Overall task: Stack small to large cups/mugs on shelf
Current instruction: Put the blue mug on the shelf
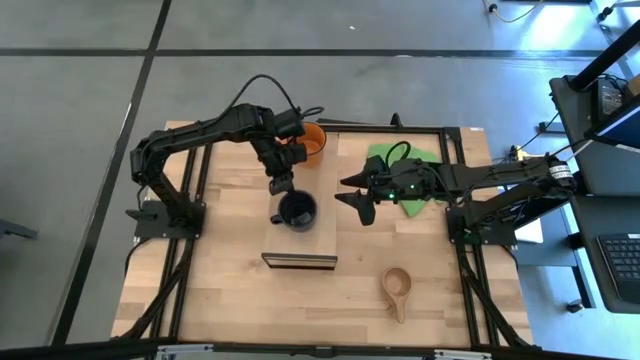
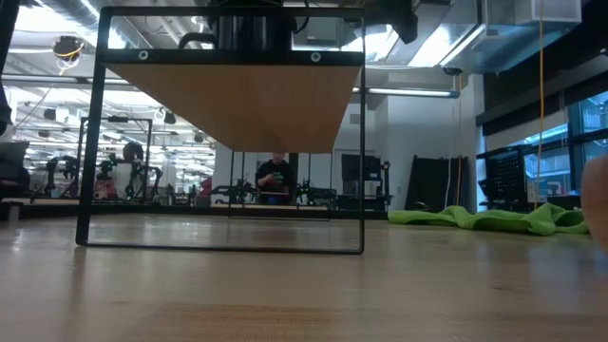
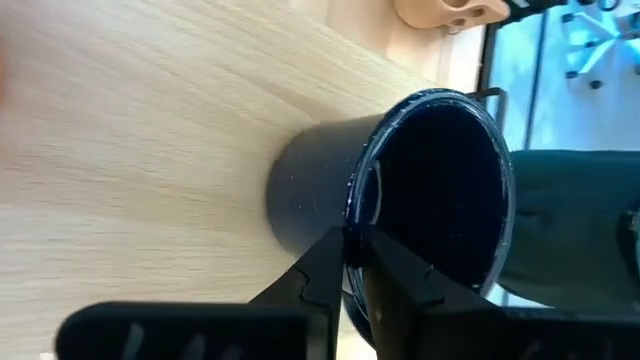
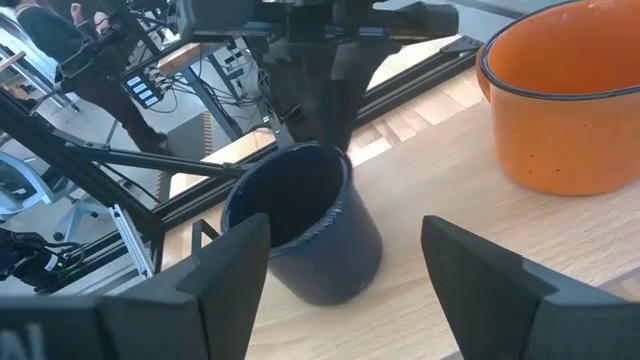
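Open lab floor behind; wooden table (image 1: 230, 290) carries the raised shelf (image 1: 322, 232). Left gripper (image 3: 352, 262) pinches the rim of the navy mug (image 1: 297, 210), which stands on the shelf. Right gripper (image 4: 340, 270) waits spread just beside. Orange mug (image 1: 312, 142) sits at the shelf's far end, wooden cup (image 1: 397, 287) on the table. Keep the mug level and release only once it is fully seated.

Orange mug (image 1: 311, 143) half hidden under the left arm (handle unseen).
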